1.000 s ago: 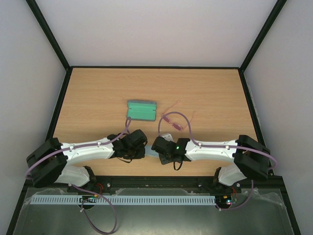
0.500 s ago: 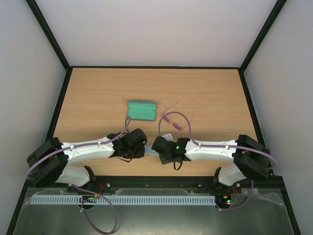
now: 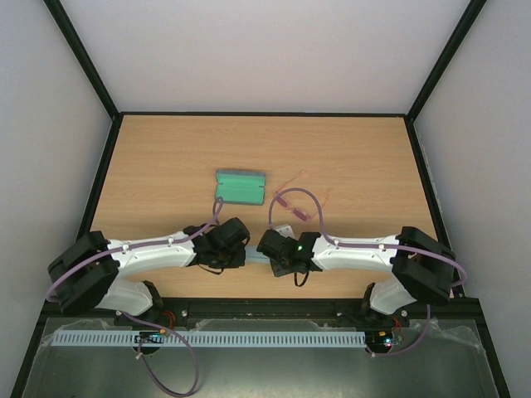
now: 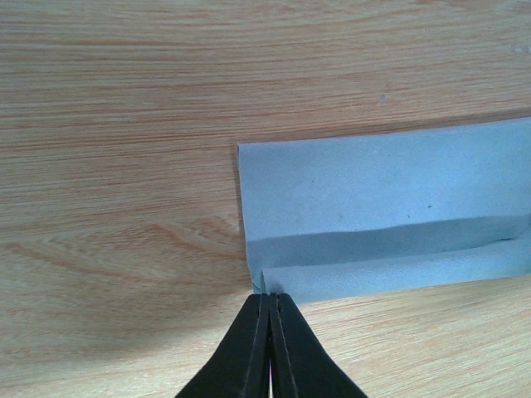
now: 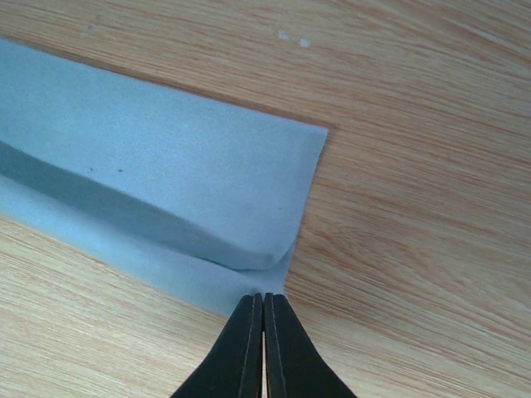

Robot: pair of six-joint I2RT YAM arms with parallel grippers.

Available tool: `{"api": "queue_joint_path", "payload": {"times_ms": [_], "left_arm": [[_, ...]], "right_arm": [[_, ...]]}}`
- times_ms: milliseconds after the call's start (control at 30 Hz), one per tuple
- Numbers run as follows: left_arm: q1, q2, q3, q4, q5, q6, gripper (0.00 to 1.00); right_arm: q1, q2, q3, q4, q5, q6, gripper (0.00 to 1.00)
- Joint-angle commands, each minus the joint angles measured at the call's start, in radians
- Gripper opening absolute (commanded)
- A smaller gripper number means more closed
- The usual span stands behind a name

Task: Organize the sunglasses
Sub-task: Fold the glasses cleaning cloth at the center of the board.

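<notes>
- The left arm [image 3: 149, 253] lies low over the near part of the bench [image 3: 158, 157], reaching in towards the middle; its wrist sits just left of centre.
- The left fingers [image 4: 265, 311] are pressed together with no gap between them; their tips pinch the near left corner of the light blue cloth [image 4: 373, 191], which is folded over itself and lies flat on the wood.
- The green case [image 3: 241, 186] lies on the bench beyond the left wrist, long side across, apart from both arms.
- In the top view the cloth shows only as a pale strip between the two wrists, stretched from one pair of fingers to the other.
- The sunglasses [image 3: 289, 203] lie on the bench just right of the case and apart from it, beyond the right wrist; the pink frame is angled, with its slim arms spread; a loop of the right arm's purple cable crosses above them.
- The sunglasses are clear of both pairs of fingers, farther from the arm bases than the cloth, and show in neither wrist view.
- The right fingers [image 5: 264, 311] are likewise closed tight; their tips grip the cloth's near right corner, where the lower layer narrows to a point.
- The right arm [image 3: 365, 253] mirrors the left, reaching in from the right.
</notes>
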Motion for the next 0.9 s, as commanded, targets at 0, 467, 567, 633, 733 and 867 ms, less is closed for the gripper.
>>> {"api": "queue_joint_path", "payload": {"times_ms": [0,467,567,633,733,867], "left_arm": [[0.01,0.01,0.019,-0.009,-0.002,0.011,0.02],[0.017,0.01,0.016,-0.008,-0.001,0.013,0.02],[0.019,0.014,0.016,-0.004,0.001,0.015,0.02],[0.02,0.017,0.016,-0.002,0.001,0.017,0.02],[0.02,0.019,0.017,0.0,0.001,0.017,0.02],[0.022,0.016,0.016,0.001,0.001,0.017,0.02]], "right_arm": [[-0.01,0.014,0.02,-0.043,0.019,-0.006,0.04],[-0.02,0.046,0.047,-0.034,0.02,-0.027,0.03],[-0.025,0.053,0.048,-0.029,0.019,-0.03,0.03],[-0.029,0.058,0.046,-0.028,0.018,-0.033,0.03],[-0.032,0.06,0.045,-0.026,0.018,-0.033,0.03],[-0.039,0.06,0.046,-0.024,0.019,-0.035,0.04]]}}
